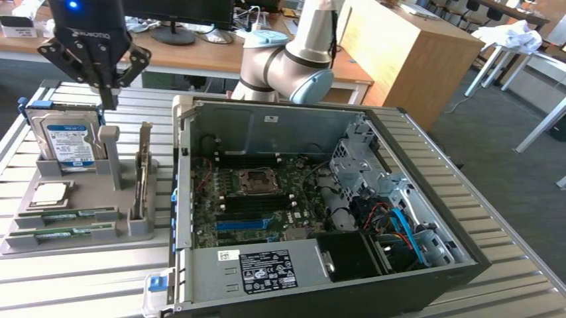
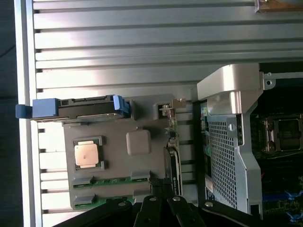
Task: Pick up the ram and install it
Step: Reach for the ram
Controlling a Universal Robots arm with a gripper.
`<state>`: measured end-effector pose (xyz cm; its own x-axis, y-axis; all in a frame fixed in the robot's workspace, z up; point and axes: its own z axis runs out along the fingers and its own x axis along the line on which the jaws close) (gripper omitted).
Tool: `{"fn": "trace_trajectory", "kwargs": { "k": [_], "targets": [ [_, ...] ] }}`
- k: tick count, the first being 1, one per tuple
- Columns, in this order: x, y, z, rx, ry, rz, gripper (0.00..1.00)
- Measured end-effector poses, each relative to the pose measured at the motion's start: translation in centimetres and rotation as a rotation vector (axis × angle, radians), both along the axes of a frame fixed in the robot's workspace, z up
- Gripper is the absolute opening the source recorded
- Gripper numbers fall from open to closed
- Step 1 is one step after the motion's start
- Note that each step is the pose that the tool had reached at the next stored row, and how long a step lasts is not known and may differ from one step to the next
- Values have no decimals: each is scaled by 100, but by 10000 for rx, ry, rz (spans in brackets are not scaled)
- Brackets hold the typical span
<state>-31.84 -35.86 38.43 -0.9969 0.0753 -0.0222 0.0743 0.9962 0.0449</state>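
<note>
Two ram sticks stand on edge in slots at the front of a grey parts holder (image 1: 79,248): one ram stick (image 1: 66,216) behind, the other ram stick (image 1: 62,233) in front. The wrist view shows them as green strips, the ram (image 2: 113,181) and its neighbour (image 2: 94,201). My gripper (image 1: 108,101) hangs shut and empty high above the holder's back, to the right of the hard drive (image 1: 62,139). In the wrist view its closed fingertips (image 2: 160,185) meet near the upright card (image 2: 173,158). The open computer case (image 1: 354,126) shows its motherboard (image 1: 256,199) with dark memory slots.
The holder also carries a square silver processor (image 1: 49,194) and a tall upright card (image 1: 142,175). The hard drive stands on edge with blue clips (image 2: 118,105). The case wall (image 2: 227,142) rises just beside the holder. Everything sits on a slatted metal table (image 1: 79,285).
</note>
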Motion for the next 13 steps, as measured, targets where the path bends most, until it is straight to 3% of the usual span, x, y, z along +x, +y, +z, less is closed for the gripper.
{"fn": "trace_trajectory", "kwargs": {
  "k": [13],
  "targets": [
    [-275,32,-15,0,6,-1,10]
  ]
}}
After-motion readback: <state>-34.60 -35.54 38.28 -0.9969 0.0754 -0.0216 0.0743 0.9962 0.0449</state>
